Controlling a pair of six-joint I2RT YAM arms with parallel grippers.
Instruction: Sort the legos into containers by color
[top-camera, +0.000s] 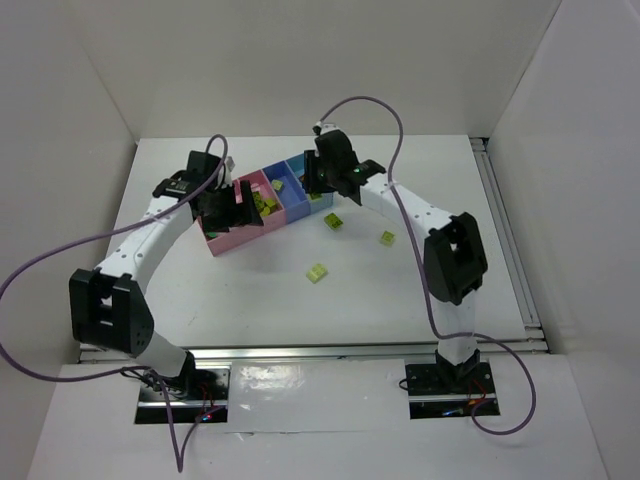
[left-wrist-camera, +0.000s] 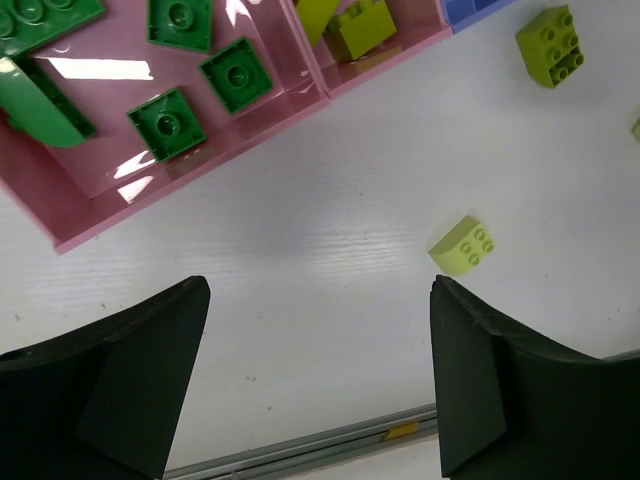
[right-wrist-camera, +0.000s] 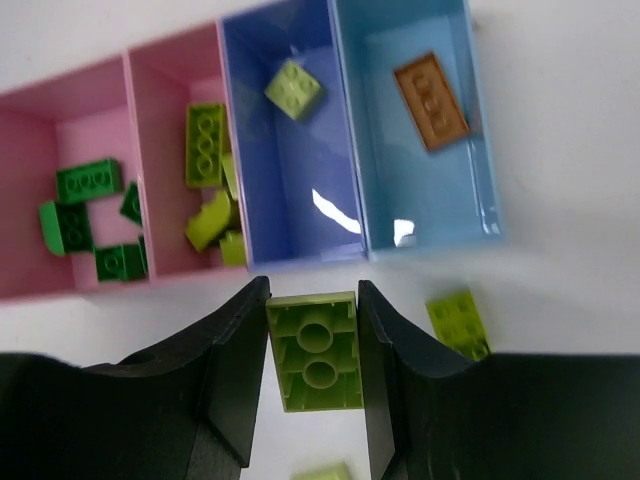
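Left hand was wide open, holding nothing, hovering over the surface beside the bins. Then the row: first pink bin had the dark green bricks, second pink bin a pile of lime bricks, darker blue bin a single lime brick, light blue bin the orange-brown brick. Right hand had a lime-green brick pinched tight, just by the darker blue bin. Some loose lime bricks lay on the surface nearby.
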